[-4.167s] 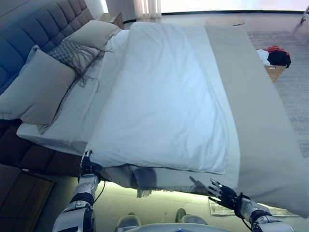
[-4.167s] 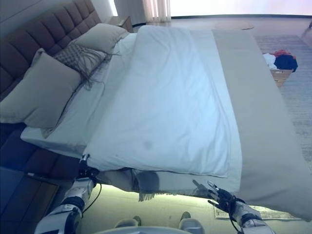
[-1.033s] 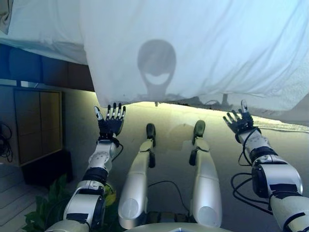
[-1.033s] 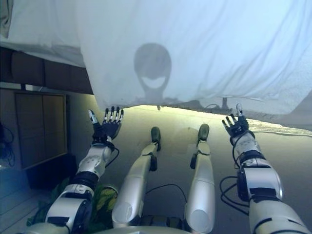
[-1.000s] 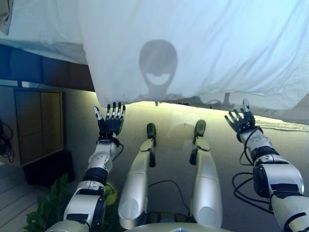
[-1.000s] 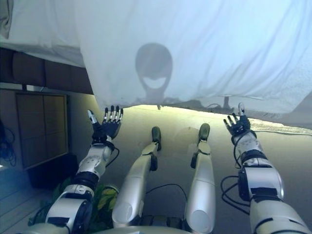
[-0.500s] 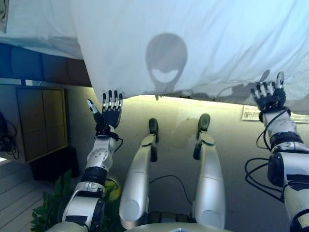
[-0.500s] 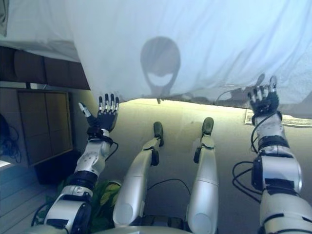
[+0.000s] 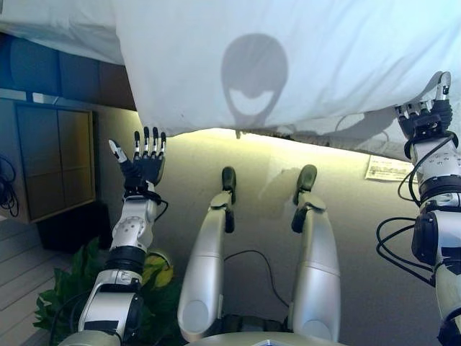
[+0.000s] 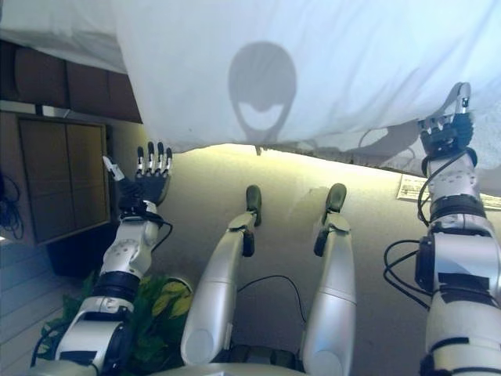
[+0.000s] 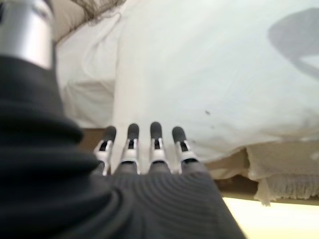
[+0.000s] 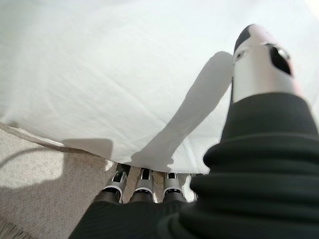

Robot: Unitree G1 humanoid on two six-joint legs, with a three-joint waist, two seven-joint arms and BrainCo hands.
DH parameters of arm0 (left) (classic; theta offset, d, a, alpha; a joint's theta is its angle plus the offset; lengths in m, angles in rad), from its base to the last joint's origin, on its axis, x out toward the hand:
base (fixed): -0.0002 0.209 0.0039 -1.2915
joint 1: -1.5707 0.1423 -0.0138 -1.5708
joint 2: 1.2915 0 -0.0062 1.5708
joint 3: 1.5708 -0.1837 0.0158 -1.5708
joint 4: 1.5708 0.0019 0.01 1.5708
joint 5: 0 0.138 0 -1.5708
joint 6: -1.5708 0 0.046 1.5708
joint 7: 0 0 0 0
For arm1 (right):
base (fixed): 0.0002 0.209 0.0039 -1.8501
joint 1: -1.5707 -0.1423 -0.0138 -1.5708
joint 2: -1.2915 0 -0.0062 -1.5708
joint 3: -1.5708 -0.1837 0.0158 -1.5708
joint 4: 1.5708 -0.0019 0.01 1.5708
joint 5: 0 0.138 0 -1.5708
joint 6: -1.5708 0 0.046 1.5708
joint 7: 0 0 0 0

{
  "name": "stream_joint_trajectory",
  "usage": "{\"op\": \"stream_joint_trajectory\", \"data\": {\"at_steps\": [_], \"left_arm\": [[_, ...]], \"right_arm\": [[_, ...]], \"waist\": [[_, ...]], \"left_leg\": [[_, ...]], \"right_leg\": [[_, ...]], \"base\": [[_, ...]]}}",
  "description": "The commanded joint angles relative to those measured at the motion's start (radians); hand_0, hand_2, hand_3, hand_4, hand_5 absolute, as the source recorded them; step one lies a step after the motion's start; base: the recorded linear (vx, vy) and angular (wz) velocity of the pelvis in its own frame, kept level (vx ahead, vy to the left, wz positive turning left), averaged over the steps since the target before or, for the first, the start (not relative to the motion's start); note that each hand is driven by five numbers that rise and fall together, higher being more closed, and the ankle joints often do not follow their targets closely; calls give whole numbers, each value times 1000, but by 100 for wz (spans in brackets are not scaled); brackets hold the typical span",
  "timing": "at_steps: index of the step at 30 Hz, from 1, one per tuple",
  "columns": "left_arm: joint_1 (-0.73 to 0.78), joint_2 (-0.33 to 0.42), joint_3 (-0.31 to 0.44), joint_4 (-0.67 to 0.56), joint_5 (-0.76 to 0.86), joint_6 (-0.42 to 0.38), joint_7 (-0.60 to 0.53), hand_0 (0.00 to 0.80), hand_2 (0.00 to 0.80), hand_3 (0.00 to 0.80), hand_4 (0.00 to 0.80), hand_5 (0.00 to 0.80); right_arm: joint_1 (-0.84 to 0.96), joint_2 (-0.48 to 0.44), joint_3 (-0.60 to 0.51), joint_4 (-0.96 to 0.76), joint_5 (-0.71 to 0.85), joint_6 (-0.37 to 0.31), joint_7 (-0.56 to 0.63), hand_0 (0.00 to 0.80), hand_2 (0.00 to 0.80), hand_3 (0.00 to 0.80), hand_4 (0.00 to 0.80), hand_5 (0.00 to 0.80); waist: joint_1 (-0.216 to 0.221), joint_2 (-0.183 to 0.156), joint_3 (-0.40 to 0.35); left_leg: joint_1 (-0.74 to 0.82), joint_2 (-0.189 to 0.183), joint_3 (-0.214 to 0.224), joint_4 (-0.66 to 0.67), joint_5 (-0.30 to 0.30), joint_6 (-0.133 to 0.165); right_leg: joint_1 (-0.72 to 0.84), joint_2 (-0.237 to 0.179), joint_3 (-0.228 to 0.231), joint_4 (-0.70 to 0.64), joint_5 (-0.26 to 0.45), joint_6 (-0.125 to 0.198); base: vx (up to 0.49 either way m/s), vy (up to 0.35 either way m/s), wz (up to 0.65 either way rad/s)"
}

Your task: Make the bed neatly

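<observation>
The white duvet (image 9: 302, 58) lies on the bed and hangs over its near edge across the top of the eye views. My left hand (image 9: 142, 167) is open with straight fingers. It is held up in the air, below and to the left of the duvet's near left corner (image 9: 148, 122), and touches nothing. The left wrist view shows its fingers (image 11: 155, 144) pointing at the duvet (image 11: 209, 74). My right hand (image 9: 425, 117) is open at the duvet's hanging edge on the right. Its fingertips (image 12: 142, 178) touch the edge from below, and its thumb (image 12: 259, 59) stands straight in front of the cloth.
A beige fringed blanket (image 11: 279, 172) shows under the duvet's edge. The dark padded bed frame (image 9: 72, 72) is at the upper left, with a wooden cabinet (image 9: 50, 158) below it. A green plant (image 9: 61, 310) stands at the lower left. A printed sheet (image 9: 389, 168) lies on the floor at the right.
My right hand has come down to the duvet's hanging edge. My left hand has moved down, away from the duvet's corner. My left hand has opened, and my right hand stays open.
</observation>
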Motion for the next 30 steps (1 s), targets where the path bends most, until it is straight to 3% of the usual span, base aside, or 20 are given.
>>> {"op": "stream_joint_trajectory", "data": {"at_steps": [1,16,30], "left_arm": [[-20,37,73,3,-14,20,-17,0,0,0,0,0],[-21,7,26,44,-22,31,-67,0,0,0,0,0],[-38,-53,-28,120,33,-20,-108,0,0,0,0,0]], "right_arm": [[-67,-28,69,-54,-21,-41,70,800,800,800,800,800],[24,34,75,-24,-154,-44,88,800,800,800,800,800],[200,230,124,-45,-274,-27,131,800,800,800,800,800]], "waist": [[7,29,-2],[-13,26,-2],[-63,-11,-2]], "left_leg": [[-16,-22,10,43,-15,26],[58,-23,39,9,-15,22],[220,-35,93,-143,17,19]], "right_leg": [[-1,-5,-5,59,-7,56],[70,-9,-15,-15,22,61],[232,4,2,-223,102,89]], "base": [[0,0,0],[-18,61,-2],[-6,118,-9]]}}
